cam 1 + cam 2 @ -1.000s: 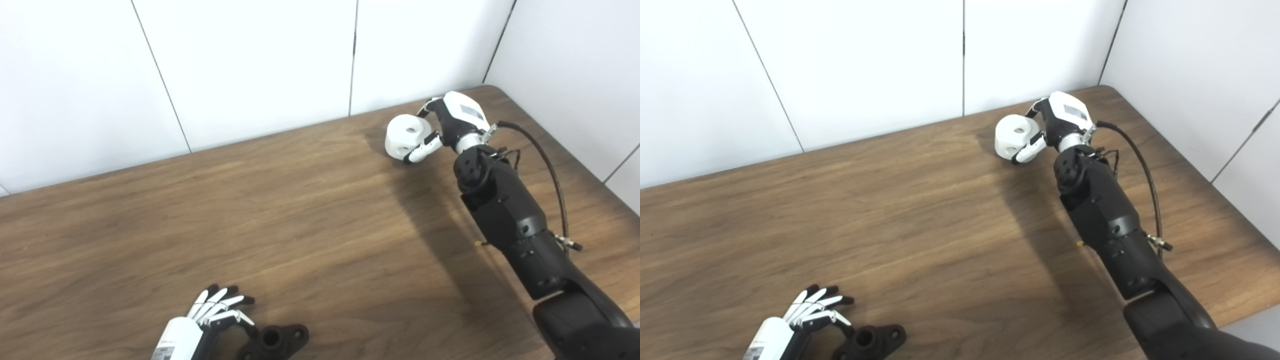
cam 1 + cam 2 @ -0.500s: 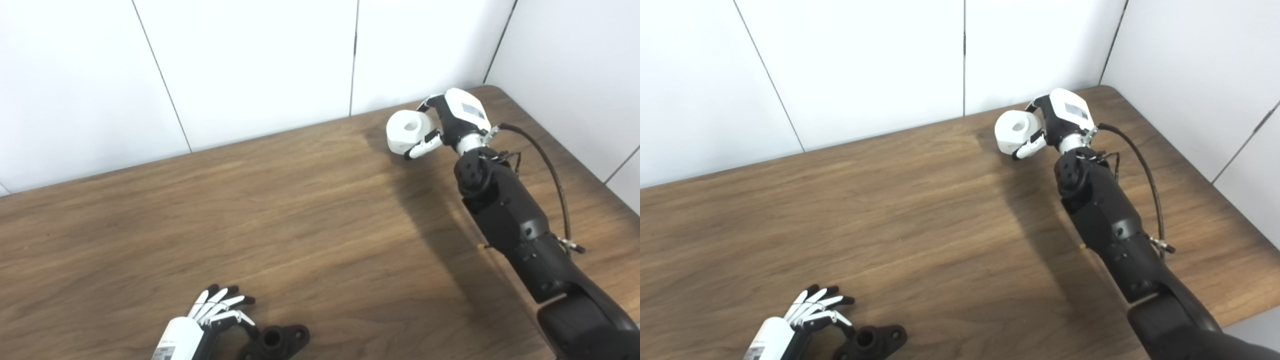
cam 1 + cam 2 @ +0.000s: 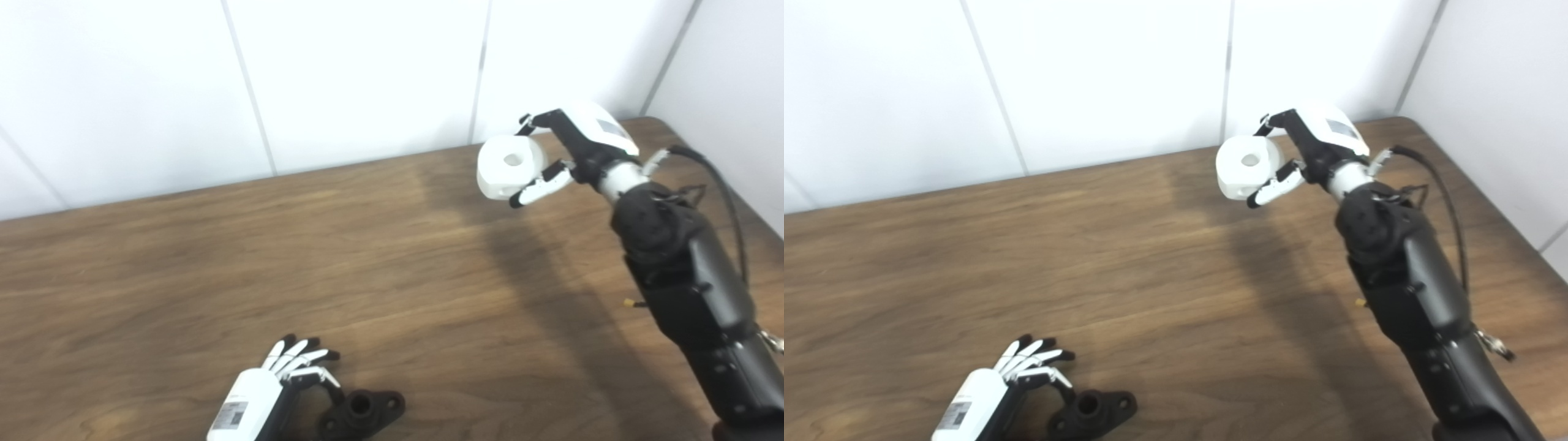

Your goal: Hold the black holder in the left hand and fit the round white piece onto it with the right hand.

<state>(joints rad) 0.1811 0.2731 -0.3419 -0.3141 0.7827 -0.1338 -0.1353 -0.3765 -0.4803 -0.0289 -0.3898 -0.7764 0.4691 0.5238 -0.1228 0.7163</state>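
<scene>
Gripping the white piece [image 3: 510, 167] near the table's [image 3: 184, 257] far right corner, the right hand [image 3: 572, 156] carries it; the left hand [image 3: 288, 383], three fingers spread, grips the black holder [image 3: 364, 413] between index finger and thumb at the near edge.

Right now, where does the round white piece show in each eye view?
Left eye view: round white piece upper right, held in the right hand, in front of the wall.
Right eye view: same piece, closer to centre top.
Shared landmark: the black holder at the bottom edge in the left hand.
</scene>
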